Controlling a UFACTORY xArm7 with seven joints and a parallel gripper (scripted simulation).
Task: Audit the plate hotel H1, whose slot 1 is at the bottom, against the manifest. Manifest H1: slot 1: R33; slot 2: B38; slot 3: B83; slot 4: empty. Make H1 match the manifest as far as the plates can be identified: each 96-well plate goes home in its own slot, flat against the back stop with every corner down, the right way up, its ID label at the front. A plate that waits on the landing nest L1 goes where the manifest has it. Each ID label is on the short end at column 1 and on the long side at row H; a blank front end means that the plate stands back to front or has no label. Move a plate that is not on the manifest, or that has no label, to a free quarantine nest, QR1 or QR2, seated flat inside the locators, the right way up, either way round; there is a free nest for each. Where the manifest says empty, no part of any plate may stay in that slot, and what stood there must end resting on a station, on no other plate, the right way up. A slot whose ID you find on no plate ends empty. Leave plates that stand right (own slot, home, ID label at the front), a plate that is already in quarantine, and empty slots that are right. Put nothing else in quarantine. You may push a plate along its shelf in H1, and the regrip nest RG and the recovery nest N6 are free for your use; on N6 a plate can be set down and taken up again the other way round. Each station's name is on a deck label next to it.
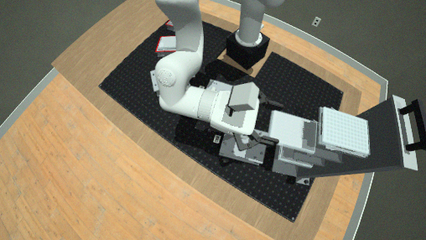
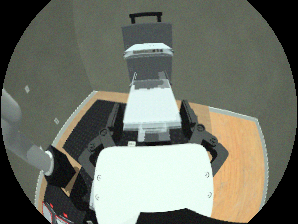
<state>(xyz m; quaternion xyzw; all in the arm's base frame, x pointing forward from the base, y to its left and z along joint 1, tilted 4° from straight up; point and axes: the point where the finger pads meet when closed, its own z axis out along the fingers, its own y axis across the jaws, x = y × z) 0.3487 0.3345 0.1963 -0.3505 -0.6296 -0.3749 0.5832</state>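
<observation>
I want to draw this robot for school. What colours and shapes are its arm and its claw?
The arm is smooth, white and rounded, like fat tubes joined by round joints, one with a small grey mark. It stands on a black block. The gripper has black fingers. A grey box sits on the wrist.

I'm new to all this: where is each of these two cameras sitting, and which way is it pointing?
Top view: high above the deck, looking down on the black perforated mat, the dark plate hotel tower and the white jointed arm on its black base.
Wrist view: mounted on the arm's end, looking forward along the black gripper, which is shut on a white well plate, towards the tower.
Both views share the gripper, the held plate, the tower and the wooden table.
</observation>
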